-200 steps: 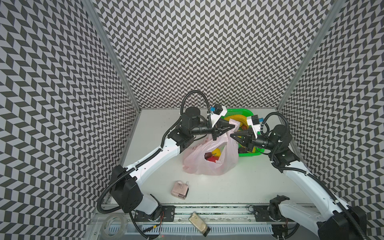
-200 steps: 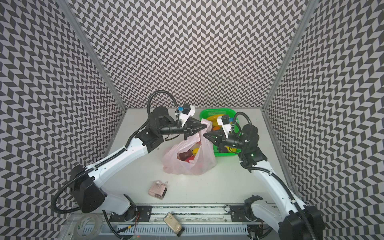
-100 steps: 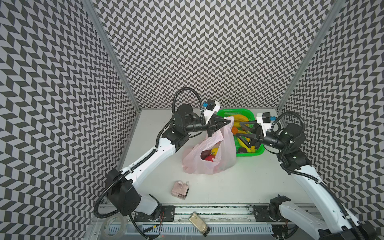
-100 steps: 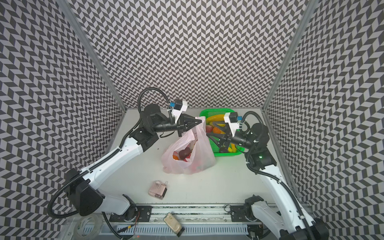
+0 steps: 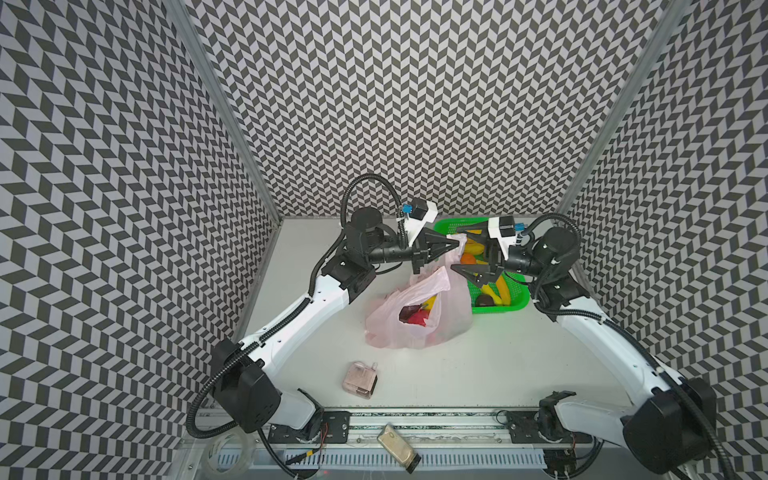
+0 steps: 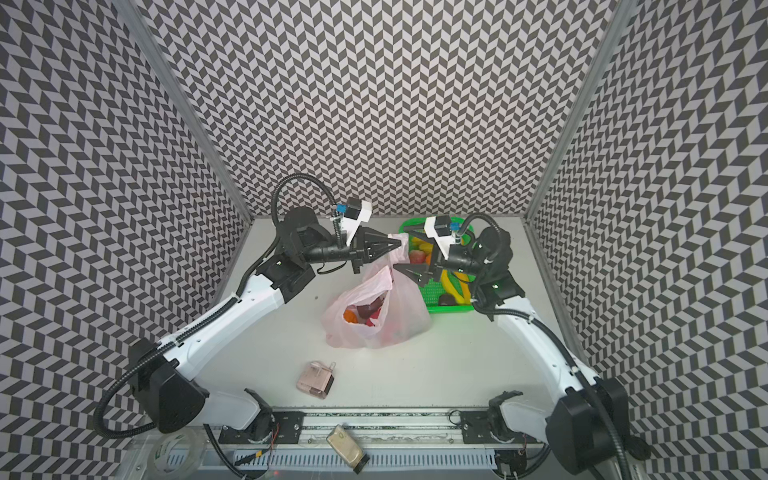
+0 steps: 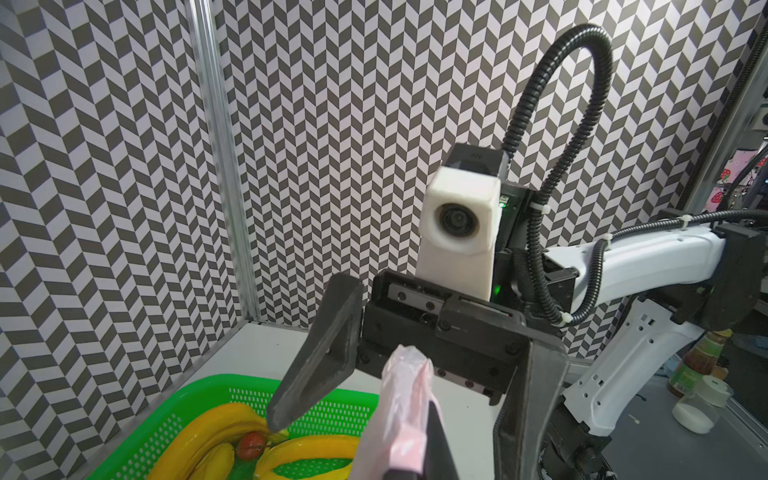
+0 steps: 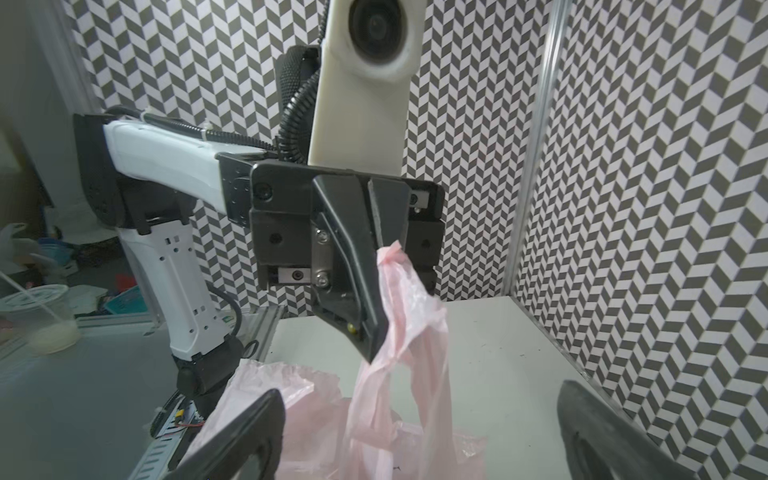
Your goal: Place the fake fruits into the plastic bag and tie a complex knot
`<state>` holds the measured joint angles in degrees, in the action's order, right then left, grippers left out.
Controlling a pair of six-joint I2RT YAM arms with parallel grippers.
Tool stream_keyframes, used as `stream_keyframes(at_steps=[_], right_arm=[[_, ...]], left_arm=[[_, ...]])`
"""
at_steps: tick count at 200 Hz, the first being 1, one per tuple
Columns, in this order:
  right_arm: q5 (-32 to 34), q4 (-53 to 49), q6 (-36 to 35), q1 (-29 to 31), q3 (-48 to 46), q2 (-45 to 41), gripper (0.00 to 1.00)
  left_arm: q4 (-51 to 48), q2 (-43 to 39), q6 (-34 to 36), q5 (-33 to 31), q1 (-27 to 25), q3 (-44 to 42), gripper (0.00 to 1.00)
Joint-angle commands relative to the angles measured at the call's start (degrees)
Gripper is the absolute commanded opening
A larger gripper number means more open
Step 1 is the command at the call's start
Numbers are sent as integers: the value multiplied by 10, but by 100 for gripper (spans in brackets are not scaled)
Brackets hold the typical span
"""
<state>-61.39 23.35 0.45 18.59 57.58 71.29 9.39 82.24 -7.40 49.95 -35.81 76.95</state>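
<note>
At the near edge of the desk (image 5: pixel 519 365), a small pinkish clear box (image 5: pixel 359 379) sits well apart from the action. Behind it the plastic bag (image 5: pixel 415 332) slumps on the desk with its mouth gaping, and several fake fruits (image 5: pixel 415 318) show red and yellow through the film.

Above the bag, the left pincer (image 5: pixel 452 246) stays clenched on one handle loop (image 8: pixel 399 291) and draws it up taut. The change is on the other side. The right pincer (image 8: pixel 422 390), clamped at the bag a second ago, has let go and pulled back. It now hangs released with its jaws spread wide, one on either side of the raised loop and touching nothing.

Farther back, the green basket (image 5: pixel 519 305) by the patterned wall is far from empty. It holds bananas (image 7: pixel 216 432), an orange (image 7: pixel 250 444) and a dark brown round fruit (image 5: pixel 483 300).

With fruit left in the basket and no twist in the handles, loading looks unfinished and the knot not yet begun. The freed right arm could fetch another fruit or take a fresh hold on the film. Which it will do cannot be told from here.
</note>
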Motion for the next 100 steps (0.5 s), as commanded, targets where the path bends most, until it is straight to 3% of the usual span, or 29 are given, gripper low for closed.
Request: stream_keyframes(at_steps=[1, 34, 78, 100], right_arm=[[-42, 50, -23, 18, 34, 18, 92], [-58, 42, -26, 38, 57, 57, 73], [-74, 47, -19, 54, 63, 78, 38], [-77, 47, -21, 55, 40, 73, 25]], left_arm=[[31, -23, -4, 16, 5, 3, 0], [35, -22, -8, 32, 9, 3, 0], [38, -22, -10, 39, 16, 2, 0], [44, -21, -15, 41, 22, 2, 0]])
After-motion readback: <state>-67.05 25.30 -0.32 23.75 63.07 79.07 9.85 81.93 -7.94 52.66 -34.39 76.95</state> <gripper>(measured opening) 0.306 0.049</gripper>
